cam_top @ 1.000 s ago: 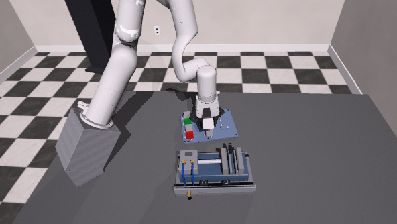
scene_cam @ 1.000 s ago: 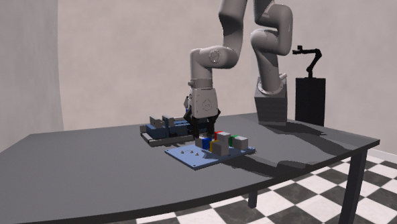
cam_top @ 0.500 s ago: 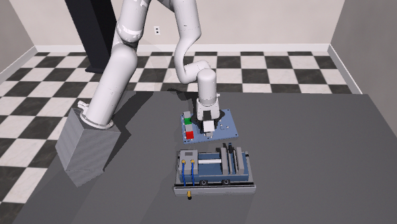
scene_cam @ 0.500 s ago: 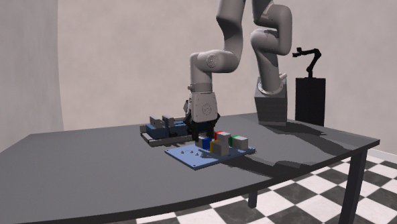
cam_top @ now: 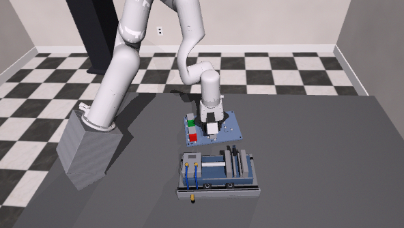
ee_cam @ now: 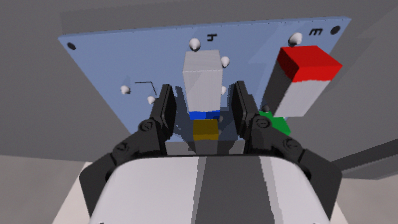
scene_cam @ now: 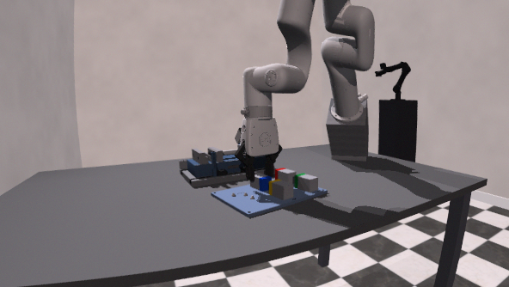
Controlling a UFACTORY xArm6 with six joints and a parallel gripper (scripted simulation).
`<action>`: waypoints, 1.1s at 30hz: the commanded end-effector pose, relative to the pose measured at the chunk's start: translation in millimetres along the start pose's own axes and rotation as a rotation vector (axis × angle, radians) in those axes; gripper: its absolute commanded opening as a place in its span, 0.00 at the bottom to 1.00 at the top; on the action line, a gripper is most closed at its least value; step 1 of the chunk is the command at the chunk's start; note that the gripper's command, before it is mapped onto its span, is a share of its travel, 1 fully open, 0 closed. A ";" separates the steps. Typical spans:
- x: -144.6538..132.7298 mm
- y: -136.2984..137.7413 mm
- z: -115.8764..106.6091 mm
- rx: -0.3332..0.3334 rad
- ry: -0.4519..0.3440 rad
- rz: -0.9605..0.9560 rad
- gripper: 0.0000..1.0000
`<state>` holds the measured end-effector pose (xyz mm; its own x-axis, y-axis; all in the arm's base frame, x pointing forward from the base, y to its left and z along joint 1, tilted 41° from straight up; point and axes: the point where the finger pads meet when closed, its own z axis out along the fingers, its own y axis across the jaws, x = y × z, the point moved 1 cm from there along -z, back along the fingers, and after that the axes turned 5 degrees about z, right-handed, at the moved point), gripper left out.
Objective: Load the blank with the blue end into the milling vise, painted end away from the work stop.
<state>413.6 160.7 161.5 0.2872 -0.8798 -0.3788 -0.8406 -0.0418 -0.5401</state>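
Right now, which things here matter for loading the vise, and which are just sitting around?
In the job:
blue-ended blank, between the open fingers
milling vise
infeed plate

Bystanders:
red-ended blank
green-ended blank
yellow-ended blank
black stand

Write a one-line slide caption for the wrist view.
Open gripper straddling the blue-ended blank on the infeed plate, fingers not yet closed; red-ended blank alongside.

- Pale grey, smooth tubular six-joint arm with rounded elbow housings.
- Round flange bolted onto a ribbed grey square pedestal block.
- White boxy wrist housing bearing a circular cap.
- Black two-finger linkage gripper, with round pivot screws visible.
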 end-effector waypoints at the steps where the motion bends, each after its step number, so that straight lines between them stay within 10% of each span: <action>1: -0.1 -0.8 -3.4 0.002 0.000 0.000 0.64; 33: -0.1 -0.6 -8.2 0.002 0.000 0.000 0.64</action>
<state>410.1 157.3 166.6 0.2872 -0.8797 -0.3789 -0.8406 -0.0418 -0.5401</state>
